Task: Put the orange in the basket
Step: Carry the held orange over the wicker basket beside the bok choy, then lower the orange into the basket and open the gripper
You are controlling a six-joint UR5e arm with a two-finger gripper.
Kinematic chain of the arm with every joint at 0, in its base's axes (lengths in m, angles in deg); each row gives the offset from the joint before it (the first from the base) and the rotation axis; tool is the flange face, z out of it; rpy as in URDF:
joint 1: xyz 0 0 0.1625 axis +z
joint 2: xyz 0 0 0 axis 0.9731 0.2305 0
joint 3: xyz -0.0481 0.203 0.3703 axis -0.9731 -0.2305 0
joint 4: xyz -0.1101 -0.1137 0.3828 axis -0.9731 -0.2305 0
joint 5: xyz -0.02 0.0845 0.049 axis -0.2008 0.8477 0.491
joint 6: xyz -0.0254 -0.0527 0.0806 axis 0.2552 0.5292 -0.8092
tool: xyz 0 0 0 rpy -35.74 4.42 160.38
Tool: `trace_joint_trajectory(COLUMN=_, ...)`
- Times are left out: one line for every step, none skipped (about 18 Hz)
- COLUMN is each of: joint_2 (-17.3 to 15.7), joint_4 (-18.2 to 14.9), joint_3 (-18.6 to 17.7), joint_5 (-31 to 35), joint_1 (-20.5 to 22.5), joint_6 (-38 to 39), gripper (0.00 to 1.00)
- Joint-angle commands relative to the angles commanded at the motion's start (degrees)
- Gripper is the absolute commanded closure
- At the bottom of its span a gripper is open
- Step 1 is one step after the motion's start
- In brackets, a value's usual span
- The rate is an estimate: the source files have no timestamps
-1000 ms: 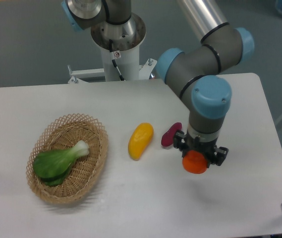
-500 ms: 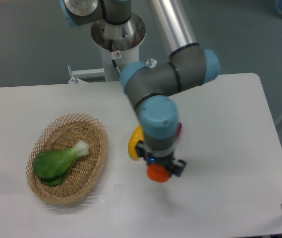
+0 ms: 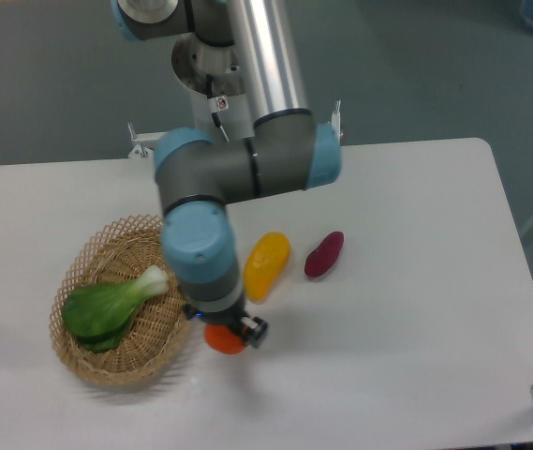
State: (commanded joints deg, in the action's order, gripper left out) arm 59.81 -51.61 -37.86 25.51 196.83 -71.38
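Note:
The orange is a small bright ball held in the air, with my gripper shut on it; only its lower half shows below the wrist. It hangs just off the right rim of the basket, an oval tan wicker basket at the left of the table. A green leafy vegetable lies inside the basket. The fingers themselves are mostly hidden by the wrist and the fruit.
An elongated yellow-orange fruit lies right of the basket, close behind the gripper. A dark purple-red vegetable lies further right. The arm's base column stands at the back centre, and the forearm crosses above the table's middle.
The arm has swung left across the table carrying the orange, from right of the purple vegetable, past the yellow fruit, to the basket's right rim.

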Motion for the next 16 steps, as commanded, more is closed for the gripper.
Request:
trace_joint_trajectory(joint_2=0.4, joint_4=0.0, joint_3=0.2, joint_5=0.0, joint_1=-1.1, joint_6=0.7, gripper=0.25)
trace_joint_trajectory(joint_2=0.5, joint_4=-0.1, joint_3=0.1, joint_5=0.0, joint_1=-2.5, joint_6=1.0, gripper=0.25)
trace_joint_trajectory(joint_2=0.5, joint_4=0.0, joint_3=-0.3, joint_5=0.0, joint_1=-3.6, joint_6=1.2, gripper=0.25)
trace_joint_trajectory(joint_2=0.6, joint_4=0.0, joint_3=-0.5, joint_5=0.1, joint_1=-4.6, joint_6=1.8, gripper=0.25)
trace_joint_trajectory(joint_2=0.8, joint_4=0.0, joint_3=-0.6, joint_5=0.2, joint_1=-5.4, joint_6=2.2, gripper=0.25)
trace_joint_trajectory(joint_2=0.9, joint_4=0.0, joint_3=-0.6, joint_5=0.5, joint_1=-6.0, joint_6=2.6, gripper=0.25)
trace_joint_trajectory(joint_2=1.0, joint_4=0.0, joint_3=-0.6, joint_5=0.7, joint_1=-6.4, joint_6=2.8, gripper=0.25)
trace_joint_trajectory(joint_2=1.3, joint_4=0.0, joint_3=-0.5, joint_5=0.7, joint_1=-6.9, joint_6=2.9, gripper=0.25)
trace_joint_trajectory(joint_2=1.5, joint_4=0.0, joint_3=-0.4, joint_5=0.7, joint_1=-7.3, joint_6=3.4, gripper=0.25)
trace_joint_trajectory(joint_2=1.6, joint_4=0.0, joint_3=-0.4, joint_5=0.7, joint_1=-7.6, joint_6=3.9, gripper=0.25)
trace_joint_trajectory(joint_2=1.8, joint_4=0.0, joint_3=-0.4, joint_5=0.7, joint_1=-8.2, joint_6=4.0, gripper=0.25)
trace_joint_trajectory(joint_2=1.9, joint_4=0.1, joint_3=-0.4, joint_5=0.7, joint_1=-8.6, joint_6=4.0, gripper=0.24)
trace_joint_trajectory(joint_2=2.1, joint_4=0.1, joint_3=-0.4, joint_5=0.8, joint_1=-8.8, joint_6=4.1, gripper=0.24)
trace_joint_trajectory(joint_2=2.3, joint_4=0.1, joint_3=-0.4, joint_5=0.8, joint_1=-9.1, joint_6=4.1, gripper=0.23)
trace_joint_trajectory(joint_2=2.5, joint_4=0.1, joint_3=-0.3, joint_5=0.8, joint_1=-9.4, joint_6=4.3, gripper=0.21)
trace_joint_trajectory(joint_2=2.5, joint_4=0.2, joint_3=-0.3, joint_5=0.7, joint_1=-9.5, joint_6=4.8, gripper=0.20)
